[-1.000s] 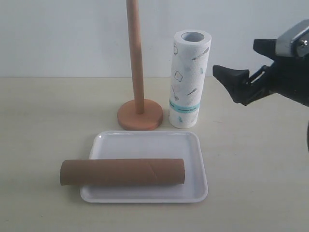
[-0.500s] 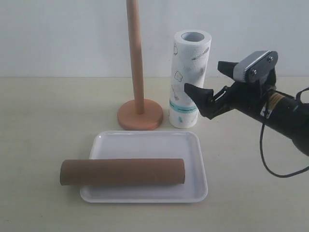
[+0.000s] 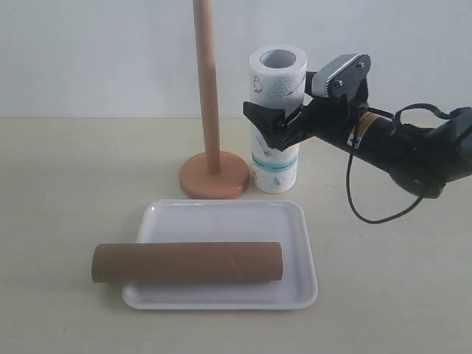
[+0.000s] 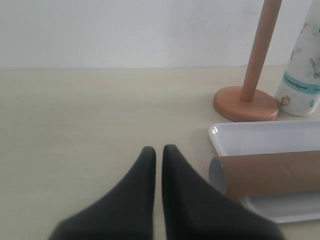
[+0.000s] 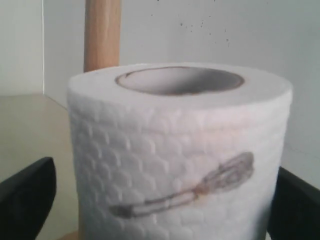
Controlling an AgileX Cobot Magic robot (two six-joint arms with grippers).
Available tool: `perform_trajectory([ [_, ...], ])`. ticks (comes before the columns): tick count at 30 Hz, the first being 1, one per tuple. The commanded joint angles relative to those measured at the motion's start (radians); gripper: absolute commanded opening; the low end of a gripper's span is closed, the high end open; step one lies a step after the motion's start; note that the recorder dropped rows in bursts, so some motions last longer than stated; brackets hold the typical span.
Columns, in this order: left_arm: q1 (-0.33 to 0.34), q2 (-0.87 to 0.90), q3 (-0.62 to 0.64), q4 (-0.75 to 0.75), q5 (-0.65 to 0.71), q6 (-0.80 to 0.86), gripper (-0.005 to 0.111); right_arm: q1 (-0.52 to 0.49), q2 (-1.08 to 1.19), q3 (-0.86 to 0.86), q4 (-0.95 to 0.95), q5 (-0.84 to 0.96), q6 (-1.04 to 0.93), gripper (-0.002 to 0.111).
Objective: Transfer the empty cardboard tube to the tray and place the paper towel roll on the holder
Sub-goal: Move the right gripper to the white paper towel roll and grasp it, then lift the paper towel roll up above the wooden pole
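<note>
Looking toward the holder [image 3: 206,88], I have bare table [image 3: 74,184] wide open to its left, while its right side is crowded: the paper towel roll [image 3: 276,166] stands on end just beside the holder's disc base, leaning a little toward the pole. The right gripper [image 3: 279,103] straddles the roll's upper half with its jaws wide apart. In the right wrist view one black finger [image 5: 25,200] shows a clear gap to the paper; I cannot tell if the other touches. The tray [image 3: 221,214] lies flat in front of the holder. The empty cardboard tube [image 3: 188,262] lies lengthwise on the part of the tray farthest from the holder, and one end overhangs the rim on the open-table side. The left gripper [image 4: 158,150] sits well above bare table near that overhanging end, tips pressed together and holding nothing. The roll is white and quilted, with a hollow brown-lined core and small utensil drawings. Its teal band [image 3: 274,160] carries print too small to read. The tube is plain brown with a spiral seam.
</note>
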Motion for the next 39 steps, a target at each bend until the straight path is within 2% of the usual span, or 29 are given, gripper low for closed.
perform_trajectory([
  [1,0.004,-0.003,0.004,-0.011,0.000,0.003,0.004,0.003,0.002,-0.022,0.021,0.051,0.010,0.105],
  [6,0.004,-0.003,0.004,-0.011,0.000,0.003,0.004,0.003,0.002,-0.024,0.021,0.059,0.073,0.104],
  [8,0.004,-0.003,0.004,-0.011,0.000,0.003,0.004,0.003,0.002,-0.024,0.020,0.081,0.114,0.098],
  [11,0.004,-0.003,0.004,-0.011,0.000,0.003,0.004,0.003,0.000,-0.024,0.008,0.112,0.153,0.073],
  [12,0.004,-0.003,0.004,-0.011,0.000,0.003,0.004,0.003,0.000,-0.024,0.007,0.128,0.163,0.057],
  [14,0.004,-0.003,0.004,-0.011,0.000,0.003,0.004,0.003,0.000,-0.024,0.022,0.138,0.164,0.033],
  [15,0.004,-0.003,0.004,-0.011,0.000,0.003,0.004,0.003,0.000,-0.024,0.041,0.143,0.164,0.014],
  [16,0.004,-0.003,0.004,-0.011,0.000,0.003,0.004,0.003,0.000,-0.024,0.052,0.145,0.164,0.002],
  [27,0.004,-0.003,0.004,-0.011,0.000,0.003,0.004,0.003,0.000,-0.024,0.066,0.151,0.174,0.003],
  [30,0.004,-0.003,0.004,-0.011,0.000,0.003,0.004,-0.010,-0.010,-0.024,0.010,0.177,0.163,0.003],
  [35,0.004,-0.003,0.004,-0.011,0.000,0.003,0.004,-0.021,-0.108,-0.024,-0.131,0.275,0.202,0.003],
  [39,0.004,-0.003,0.004,-0.011,0.000,0.003,0.004,-0.021,-0.250,-0.024,-0.141,0.394,0.224,0.003],
])
